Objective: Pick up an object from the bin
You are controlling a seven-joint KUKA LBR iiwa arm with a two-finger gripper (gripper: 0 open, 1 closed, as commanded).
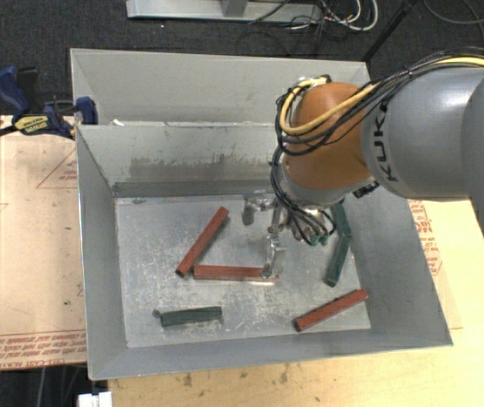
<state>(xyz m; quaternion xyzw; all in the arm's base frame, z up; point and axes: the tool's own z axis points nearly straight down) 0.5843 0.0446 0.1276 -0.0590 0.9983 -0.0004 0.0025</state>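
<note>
My gripper (pixel 260 246) hangs under the orange wrist cover near the middle of the bin, open, with nothing between its fingers. Its nearer fingertip (pixel 272 265) comes down at the right end of a red-brown bar (pixel 227 272) lying flat on the bin floor. A second red-brown bar (pixel 204 241) lies slanted just left of the gripper, its lower end meeting the first bar's left end. A dark green bar (pixel 337 259) lies slanted to the right of the gripper, its upper end hidden by the arm.
Another red-brown bar (pixel 331 309) lies near the front right corner, and a dark green bar (pixel 191 316) near the front left. The arm and its cables cover the bin's back right part.
</note>
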